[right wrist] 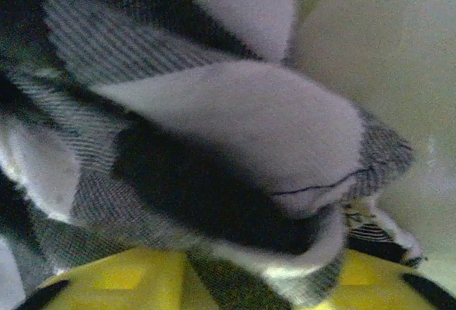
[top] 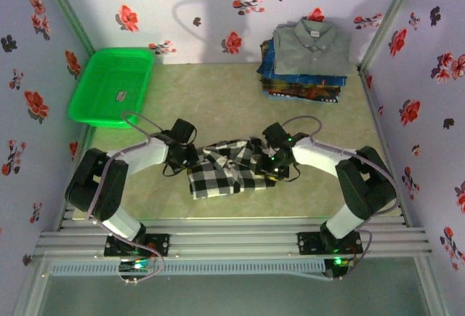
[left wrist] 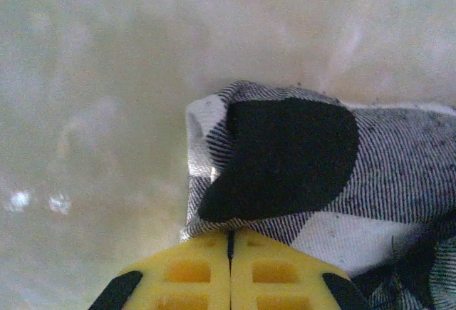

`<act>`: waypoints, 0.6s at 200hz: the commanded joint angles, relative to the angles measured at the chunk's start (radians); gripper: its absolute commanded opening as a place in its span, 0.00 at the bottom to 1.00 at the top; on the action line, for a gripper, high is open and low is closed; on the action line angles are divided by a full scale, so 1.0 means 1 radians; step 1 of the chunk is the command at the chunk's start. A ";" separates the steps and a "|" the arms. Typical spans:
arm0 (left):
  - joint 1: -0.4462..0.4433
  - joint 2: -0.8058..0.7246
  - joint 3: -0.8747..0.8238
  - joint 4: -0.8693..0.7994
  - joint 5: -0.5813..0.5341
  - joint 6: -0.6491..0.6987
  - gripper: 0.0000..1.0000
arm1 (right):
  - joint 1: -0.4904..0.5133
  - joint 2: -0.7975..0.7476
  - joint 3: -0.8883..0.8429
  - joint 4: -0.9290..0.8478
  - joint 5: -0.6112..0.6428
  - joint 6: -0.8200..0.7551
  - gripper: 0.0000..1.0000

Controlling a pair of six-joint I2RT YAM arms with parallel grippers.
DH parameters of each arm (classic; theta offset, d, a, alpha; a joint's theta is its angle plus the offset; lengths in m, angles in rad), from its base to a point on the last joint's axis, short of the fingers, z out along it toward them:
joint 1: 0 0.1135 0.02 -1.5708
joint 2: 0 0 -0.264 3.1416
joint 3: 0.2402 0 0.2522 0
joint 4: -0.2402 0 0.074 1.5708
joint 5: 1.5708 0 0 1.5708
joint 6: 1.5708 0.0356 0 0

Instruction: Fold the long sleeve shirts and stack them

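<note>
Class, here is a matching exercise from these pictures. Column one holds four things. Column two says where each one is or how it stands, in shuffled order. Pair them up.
Column one
1. green basket
2. checked shirt
3. grey shirt
4. left claw

Column two
A. on top of the pile at the far right
B. shut, at the edge of checked cloth
C. at the far left of the table
D. lying in the middle, near the front

Right pairs: 1-C, 2-D, 3-A, 4-B
</note>
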 commanded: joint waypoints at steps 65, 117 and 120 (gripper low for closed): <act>0.065 -0.341 0.076 0.070 0.133 0.187 0.86 | -0.102 -0.132 0.187 -0.205 0.198 -0.482 0.83; 0.070 -0.653 0.042 -0.002 0.194 0.149 0.99 | -0.132 -0.001 0.192 -0.033 -0.012 -0.659 0.91; 0.071 -0.665 0.042 -0.018 0.191 0.152 0.99 | -0.132 0.008 0.194 -0.029 -0.021 -0.663 0.92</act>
